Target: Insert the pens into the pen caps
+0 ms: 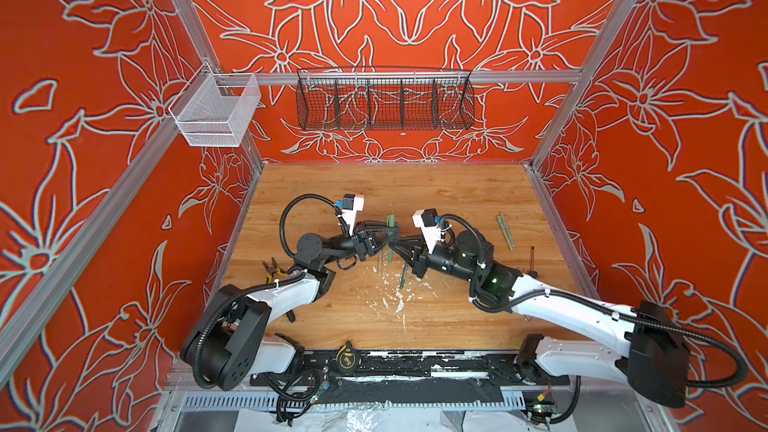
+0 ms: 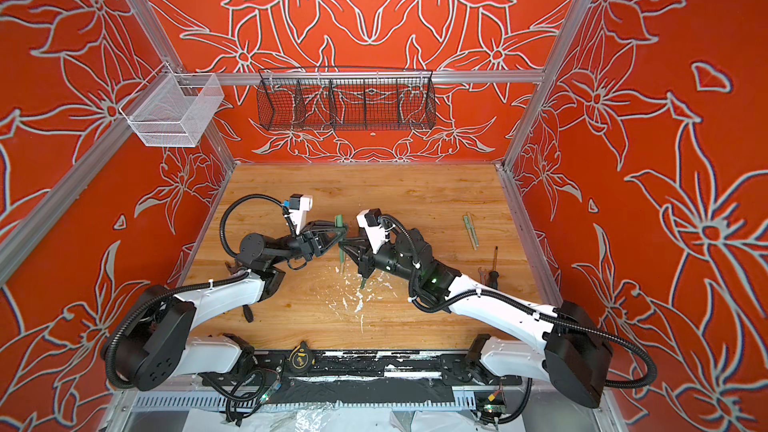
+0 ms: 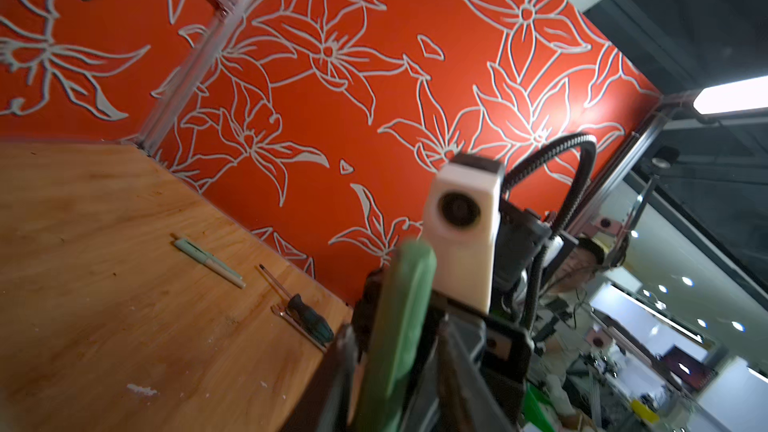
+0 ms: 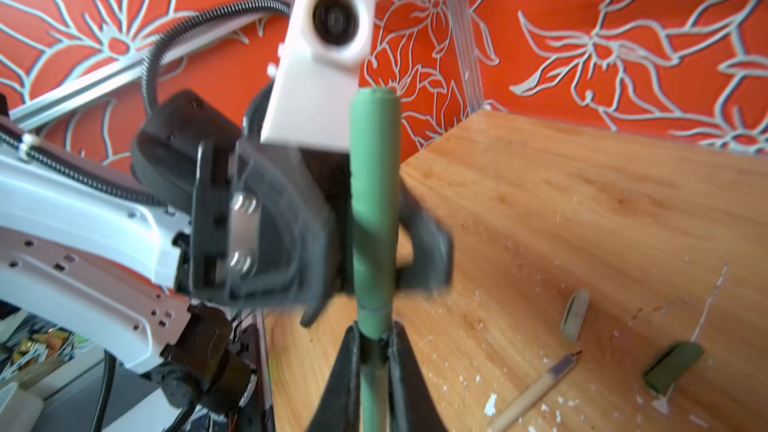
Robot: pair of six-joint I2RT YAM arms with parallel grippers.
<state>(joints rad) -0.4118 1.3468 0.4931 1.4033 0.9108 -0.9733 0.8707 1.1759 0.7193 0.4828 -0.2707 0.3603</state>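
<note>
The green pen (image 4: 374,384) is held in the air over the middle of the surface (image 1: 457,193), its cap (image 4: 374,201) seated down to a visible seam near the barrel; the right gripper (image 4: 374,351) is clamped on the barrel just below that seam; the left gripper (image 1: 392,234) comes in from the opposite side with its fingers (image 4: 428,251) standing on either side of the cap, blurred and apparently parted rather than pinching; in both top views the pen's long axis runs near to far, cap end toward the back wall, crosswise to both grippers, though whether it is level or tipped up I cannot tell; pen and cap are one matte mid-green, the cap end blunt; judging by the seam, this pen looks capped, so the left arm only has to back straight off sideways; on the surface lie a tan-barrelled pen (image 4: 536,392), a dark green cap (image 4: 673,367) and a pale cap (image 4: 575,313), with pale green capped pens (image 1: 505,230) well off to the right.
</note>
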